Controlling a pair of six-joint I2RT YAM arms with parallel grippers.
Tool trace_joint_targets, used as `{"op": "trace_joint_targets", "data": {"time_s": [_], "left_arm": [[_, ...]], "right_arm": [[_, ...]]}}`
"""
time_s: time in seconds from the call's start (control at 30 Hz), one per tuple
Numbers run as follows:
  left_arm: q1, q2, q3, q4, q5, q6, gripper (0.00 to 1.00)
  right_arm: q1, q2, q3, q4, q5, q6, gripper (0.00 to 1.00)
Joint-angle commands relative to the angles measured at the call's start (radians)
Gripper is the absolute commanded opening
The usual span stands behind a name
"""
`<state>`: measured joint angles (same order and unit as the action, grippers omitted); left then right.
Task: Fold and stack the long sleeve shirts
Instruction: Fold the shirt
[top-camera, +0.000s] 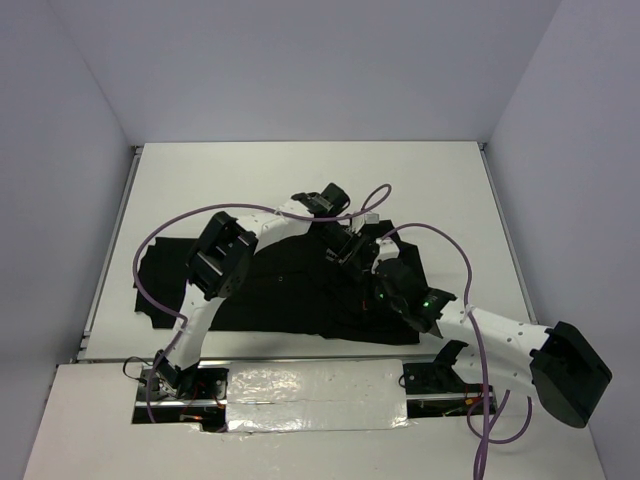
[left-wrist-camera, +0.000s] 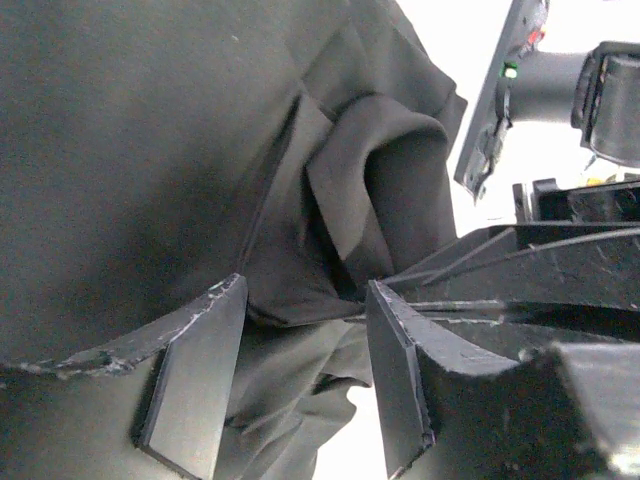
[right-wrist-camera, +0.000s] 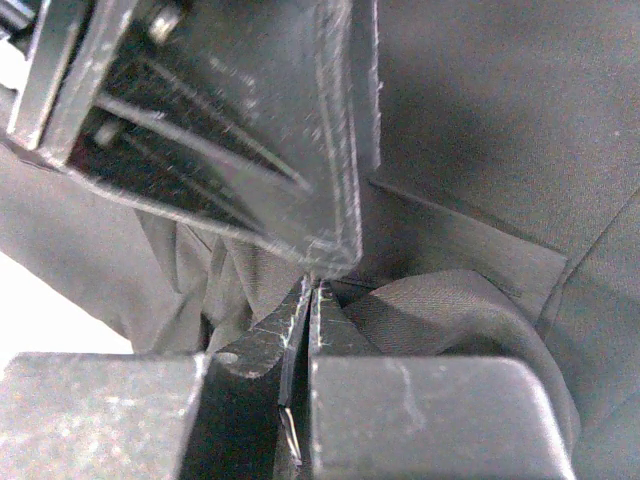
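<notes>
The shirt (top-camera: 290, 285) lies spread on the table (top-camera: 300, 170), under both grippers, with a raised fold bunched at its right side. The right gripper (right-wrist-camera: 308, 288) is clamped tight on that fold at its tips. The left gripper (left-wrist-camera: 305, 292) stands open, one finger on either side of the same fold, gripping nothing. We judge the left should close just beside the right's tips, taking one layer only, before any lift. We cannot tell how many layers the right has pinched. No neck label shows, and the arms cover parts of the shirt's left and right.
</notes>
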<state>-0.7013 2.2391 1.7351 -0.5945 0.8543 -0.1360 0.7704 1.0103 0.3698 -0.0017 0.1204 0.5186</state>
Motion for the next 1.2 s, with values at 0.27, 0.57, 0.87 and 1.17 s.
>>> {"op": "trace_joint_targets", "data": {"time_s": [0.27,0.57,0.87,1.17], "left_arm": [[-0.040,0.024,0.047,-0.099,0.089,0.119,0.00],[-0.038,0.017,0.194,-0.206,0.058,0.323,0.00],[-0.038,-0.003,0.213,-0.251,0.069,0.440,0.00],[-0.040,-0.042,0.290,-0.329,0.086,0.622,0.00]], "right_arm": [[0.007,-0.007,0.041,0.009,0.036,-0.019,0.02],[0.010,-0.074,0.124,-0.162,-0.039,-0.072,0.52],[-0.062,-0.295,0.188,-0.372,-0.300,-0.123,0.72],[-0.511,-0.380,0.282,-0.529,-0.619,-0.167,0.75]]}}
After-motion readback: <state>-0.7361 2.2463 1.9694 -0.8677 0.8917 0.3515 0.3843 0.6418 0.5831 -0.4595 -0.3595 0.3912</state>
